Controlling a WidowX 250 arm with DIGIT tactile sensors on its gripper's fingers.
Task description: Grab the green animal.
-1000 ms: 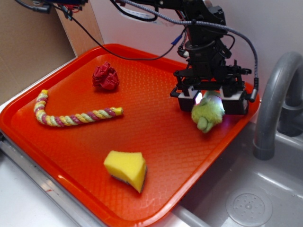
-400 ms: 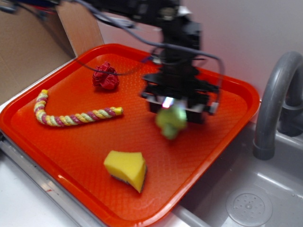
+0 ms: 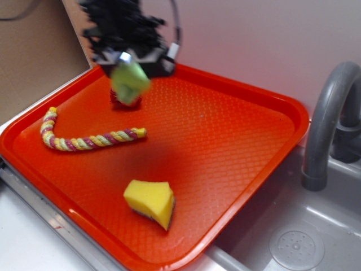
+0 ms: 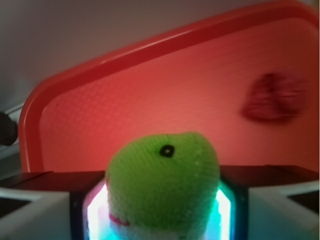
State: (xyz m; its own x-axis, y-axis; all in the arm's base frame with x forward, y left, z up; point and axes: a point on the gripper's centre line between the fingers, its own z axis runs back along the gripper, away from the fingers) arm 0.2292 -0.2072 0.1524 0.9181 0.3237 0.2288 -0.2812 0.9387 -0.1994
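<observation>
The green animal [image 3: 130, 82], a lime plush with a black eye and whitish underside, hangs in the air over the tray's back left, blurred by motion. My gripper [image 3: 131, 61] is shut on it from above. In the wrist view the green animal [image 4: 165, 182] fills the gap between my two glowing pads [image 4: 97, 212], squeezed on both sides, with the orange tray [image 4: 125, 105] below. The plush covers most of the dark red cloth ball [image 3: 119, 103] in the exterior view.
On the orange tray [image 3: 237, 147] lie a striped rope toy [image 3: 84, 138] at the left and a yellow sponge [image 3: 151, 202] near the front. The red cloth ball [image 4: 274, 97] shows blurred in the wrist view. A grey faucet [image 3: 327, 118] and sink [image 3: 293, 237] stand to the right.
My gripper has carried the green animal from the tray's back right, across the middle, to the back left above the red cloth ball, staying shut on it.
</observation>
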